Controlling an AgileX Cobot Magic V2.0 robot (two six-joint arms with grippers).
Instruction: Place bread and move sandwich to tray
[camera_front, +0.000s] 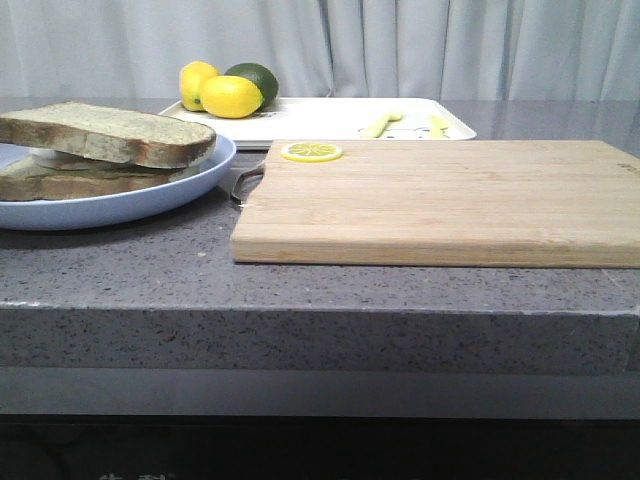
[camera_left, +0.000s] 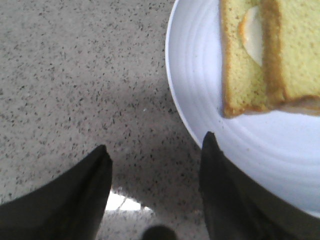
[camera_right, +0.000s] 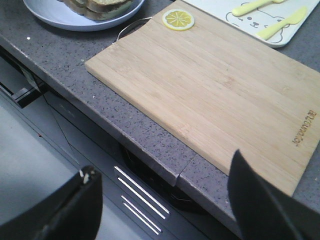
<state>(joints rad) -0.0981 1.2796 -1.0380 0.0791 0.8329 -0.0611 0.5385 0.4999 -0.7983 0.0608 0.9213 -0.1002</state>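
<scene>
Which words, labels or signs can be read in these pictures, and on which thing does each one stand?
"joyoungle", uncertain: brand mark burned into a corner of the wooden cutting board, small and blurred.
Pale characters at the lower edge of the front view: cut off, not readable.
The tray has a bear drawing, no words.

This is looking like a kitchen-style setup — a speckled grey stone counter (camera_front: 330, 285) is carrying a wooden cutting board (camera_front: 440, 200), a pale-blue plate (camera_front: 150, 195) and lemons (camera_front: 225, 95) with a lime (camera_front: 255, 78). Grey curtains (camera_front: 400, 45) are hanging behind, so it is possibly a staged test bench rather than a home — hard to tell.
</scene>
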